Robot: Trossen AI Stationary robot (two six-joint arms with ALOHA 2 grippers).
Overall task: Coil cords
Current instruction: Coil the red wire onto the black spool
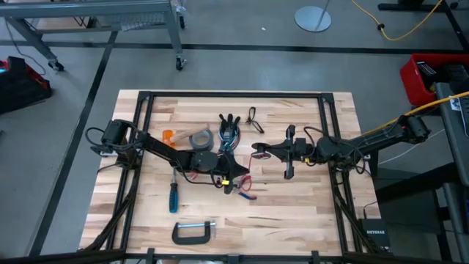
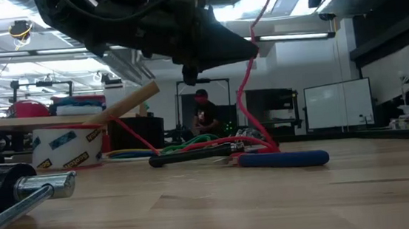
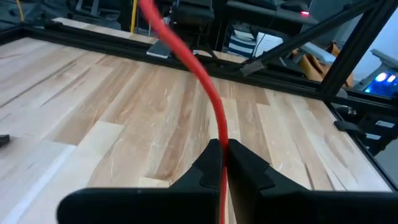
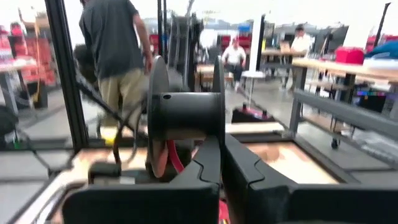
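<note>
A red cord [image 3: 199,68] runs through the air above the table's middle. In the low view the red cord [image 2: 245,89] drops from above onto the tabletop. My left gripper [image 3: 222,146], near the table's centre [image 1: 236,183], is shut on it. My right gripper [image 1: 256,152] hovers level just to the right, pointing at the left arm. Its fingers [image 4: 205,162] are shut, with the rim of a black spool between them. A thin black cord [image 1: 254,117] lies looped on the table toward the far edge, away from both grippers. My left gripper pinches the red cord [image 3: 219,124] between its two fingertips. The cord leaves the tips and rises away in a gentle curve, clear of the table there. My right gripper has the rim of a black spool [image 4: 221,214] between its shut fingers. The fingers hide the rest of the contact.
A grey tape roll [image 1: 199,138] and a dark bundle of cables [image 1: 229,130] lie toward the far side. A blue-handled screwdriver [image 1: 174,196] and a C-clamp [image 1: 194,233] lie at the near left. A blue-handled tool [image 2: 283,159] lies by the cord. People stand beyond the table [image 4: 115,43].
</note>
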